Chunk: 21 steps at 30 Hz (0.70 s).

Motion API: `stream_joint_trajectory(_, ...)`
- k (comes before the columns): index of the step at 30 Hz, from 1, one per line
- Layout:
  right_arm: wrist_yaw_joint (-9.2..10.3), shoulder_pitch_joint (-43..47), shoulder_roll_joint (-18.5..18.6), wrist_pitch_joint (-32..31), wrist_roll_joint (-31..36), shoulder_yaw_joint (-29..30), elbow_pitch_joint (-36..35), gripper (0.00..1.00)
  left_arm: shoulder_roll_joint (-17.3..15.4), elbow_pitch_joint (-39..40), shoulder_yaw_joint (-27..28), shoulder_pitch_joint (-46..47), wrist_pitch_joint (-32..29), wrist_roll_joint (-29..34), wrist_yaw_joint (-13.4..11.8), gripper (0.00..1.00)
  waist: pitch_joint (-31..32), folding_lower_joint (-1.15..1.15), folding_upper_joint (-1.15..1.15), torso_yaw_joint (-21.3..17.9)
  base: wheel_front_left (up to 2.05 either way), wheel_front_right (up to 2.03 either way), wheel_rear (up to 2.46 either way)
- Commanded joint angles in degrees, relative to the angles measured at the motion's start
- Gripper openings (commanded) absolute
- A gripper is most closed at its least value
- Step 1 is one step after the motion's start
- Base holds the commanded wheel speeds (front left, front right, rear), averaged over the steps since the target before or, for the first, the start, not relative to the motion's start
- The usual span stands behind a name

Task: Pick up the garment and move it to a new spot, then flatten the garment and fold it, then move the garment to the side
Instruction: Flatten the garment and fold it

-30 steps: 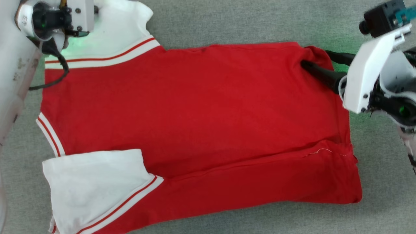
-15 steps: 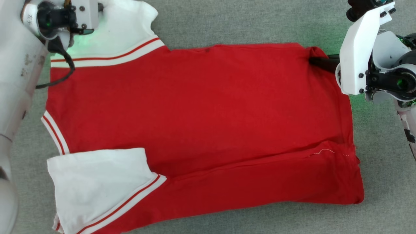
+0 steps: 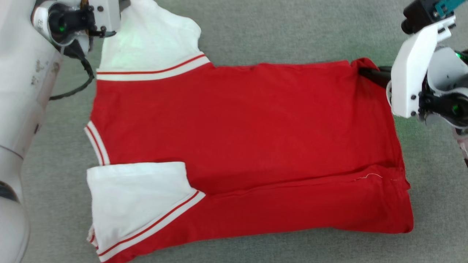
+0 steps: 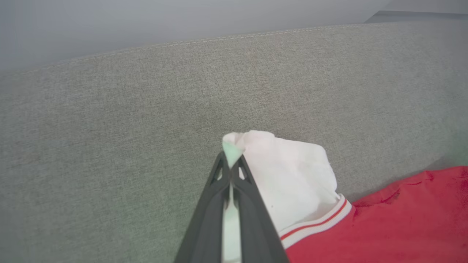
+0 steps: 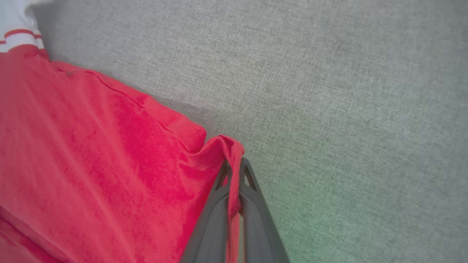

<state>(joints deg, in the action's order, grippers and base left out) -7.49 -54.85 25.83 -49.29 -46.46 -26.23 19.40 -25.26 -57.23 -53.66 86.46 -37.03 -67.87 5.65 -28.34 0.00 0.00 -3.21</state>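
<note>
shirt (image 3: 241, 131) lies spread across the middle of the head view on the grey fabric surface (image 3: 278, 33), its lower edge already folded up. my left claw (image 4: 230, 166) is pressed together on the tip of the white sleeve (image 4: 292, 175), upper left. my right claw (image 5: 234, 166) pinches the red hem corner (image 5: 223, 146), upper right. looks like the far-edge fold to me: lift both corners level, edge taut between them, and bring it down the frame without dragging the body.

Indoors, kind unclear: grey woven fabric surface (image 4: 109, 128) with stitched edge (image 4: 219, 36) before plain wall (image 4: 146, 22).
</note>
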Motion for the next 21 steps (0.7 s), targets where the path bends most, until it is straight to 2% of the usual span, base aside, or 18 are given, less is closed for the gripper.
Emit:
stream_joint_trajectory(1,0.00,1.38,1.02,1.03,-1.00,-0.63,-0.69,0.00,-0.16,0.54,0.21,-1.21,0.32,-0.50,0.59,0.00,2.86,0.00,0.00,2.43,0.00,0.00,0.00)
stream_joint_trajectory(8,0.00,5.31,5.63,4.22,-2.24,-1.81,-3.85,0.00,-2.83,5.27,-0.34,-3.99,-0.21,-1.24,1.49,0.00,7.28,0.00,0.00,5.33,0.00,0.00,0.00)
stream_joint_trajectory(13,0.00,8.74,8.19,5.26,-3.17,-1.53,-5.81,0.00,-5.54,10.12,-0.66,-6.65,-1.20,-1.66,1.02,0.00,9.73,0.00,0.00,6.52,0.00,0.00,0.00)
stream_joint_trajectory(17,0.00,12.99,10.95,5.78,-4.16,-0.49,-8.22,0.00,-8.99,18.25,-0.95,-10.72,-3.16,-2.42,-1.93,0.00,11.67,0.00,0.00,7.70,0.00,0.00,0.00)
stream_joint_trajectory(21,0.00,17.80,13.00,5.60,-4.48,1.31,-11.20,0.00,-13.68,30.10,-1.08,-16.74,-5.90,-4.41,-7.31,0.00,13.05,0.00,0.00,8.35,0.00,0.00,0.00)
